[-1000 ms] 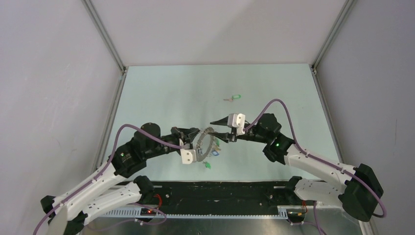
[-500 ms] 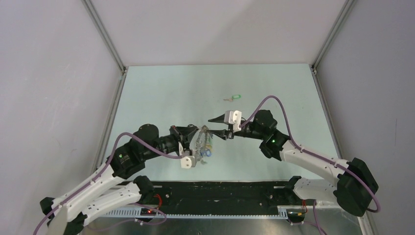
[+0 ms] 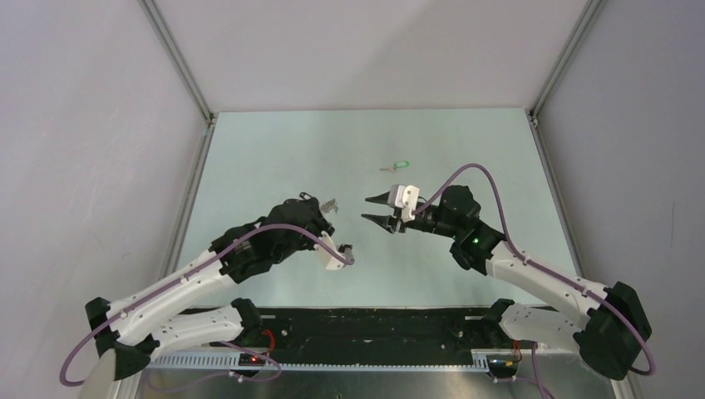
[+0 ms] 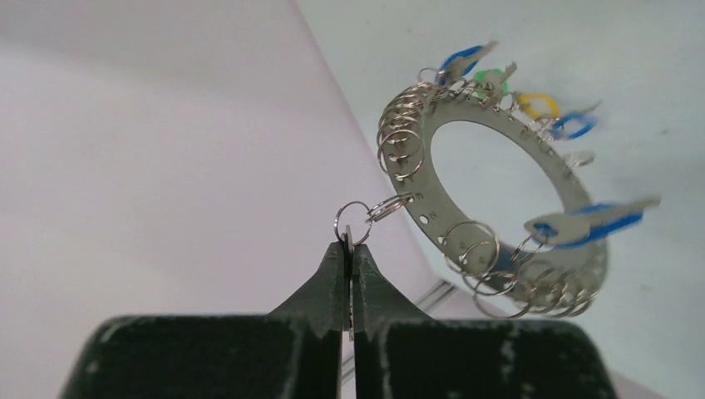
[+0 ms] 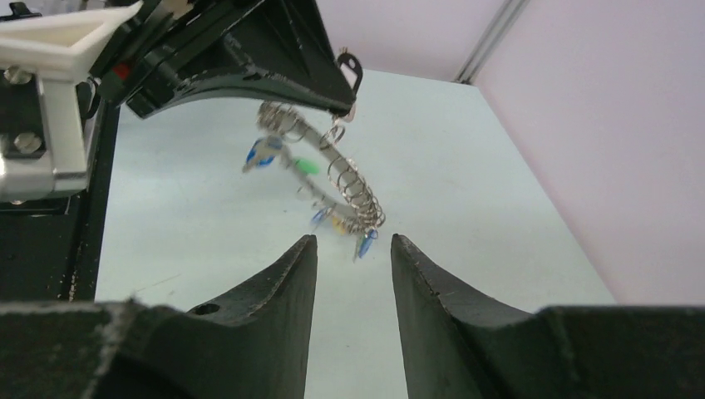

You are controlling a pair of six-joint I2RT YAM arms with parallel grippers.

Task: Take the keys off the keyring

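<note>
Left tool (image 4: 347, 249) clamps a black-headed key, dangling the keyring (image 4: 432, 220) above the worktop (image 3: 332, 150); right tool (image 5: 353, 245) stands apart nearby. Light, stiff, swinging metal: probably best to pinch 1 of the keys (image 4: 586, 226) by its plastic head.

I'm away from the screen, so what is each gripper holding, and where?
The left gripper pinches a black-headed key linked to the keyring, which hangs from it with its keys. The right gripper is open, holding nothing.

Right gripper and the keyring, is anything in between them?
Nothing: the right wrist view shows just open air between the right gripper and the keyring.
</note>
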